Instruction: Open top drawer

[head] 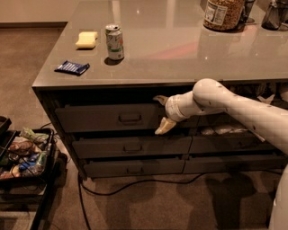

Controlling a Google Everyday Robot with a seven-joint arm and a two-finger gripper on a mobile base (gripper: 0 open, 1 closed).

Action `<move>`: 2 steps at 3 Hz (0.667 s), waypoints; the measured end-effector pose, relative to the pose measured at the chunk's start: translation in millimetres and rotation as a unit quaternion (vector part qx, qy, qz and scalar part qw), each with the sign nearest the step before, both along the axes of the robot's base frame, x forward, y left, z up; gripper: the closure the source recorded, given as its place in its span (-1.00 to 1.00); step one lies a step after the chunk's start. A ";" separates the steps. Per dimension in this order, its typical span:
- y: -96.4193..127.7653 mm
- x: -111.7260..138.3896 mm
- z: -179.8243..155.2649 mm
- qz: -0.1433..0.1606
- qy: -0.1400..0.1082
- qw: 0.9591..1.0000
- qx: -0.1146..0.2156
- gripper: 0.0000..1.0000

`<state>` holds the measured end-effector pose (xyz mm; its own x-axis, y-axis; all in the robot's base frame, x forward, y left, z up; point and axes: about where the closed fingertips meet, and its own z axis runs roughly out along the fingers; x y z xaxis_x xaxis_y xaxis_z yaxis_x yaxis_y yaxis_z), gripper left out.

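Observation:
The top drawer [99,118] is a wide dark grey front under the counter's edge, with a small metal pull [130,118] at its centre. It stands about flush with the cabinet, and its inside is hidden. My gripper [161,112] is at the right end of that front, well right of the pull. One pale finger [159,99] points up by the top edge and the other finger [164,126] points down by the lower edge. The fingers are spread wide and hold nothing. My white arm [234,108] reaches in from the right.
Two lower drawers [130,147] sit beneath. Drawers on the right [225,131] hold clutter behind my arm. On the counter [180,58] are a can [115,41], a yellow sponge [87,39], a blue packet [72,67] and a jar [223,13]. A snack cart [27,155] stands left, with a cable [135,184] on the floor.

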<state>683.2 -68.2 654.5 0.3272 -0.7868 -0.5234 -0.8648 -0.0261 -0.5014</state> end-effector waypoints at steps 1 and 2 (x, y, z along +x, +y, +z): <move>0.1 0.0 0.0 0.000 0.000 1.000 0.000 -0.16; 0.1 0.0 -0.1 0.000 0.000 1.000 0.000 0.31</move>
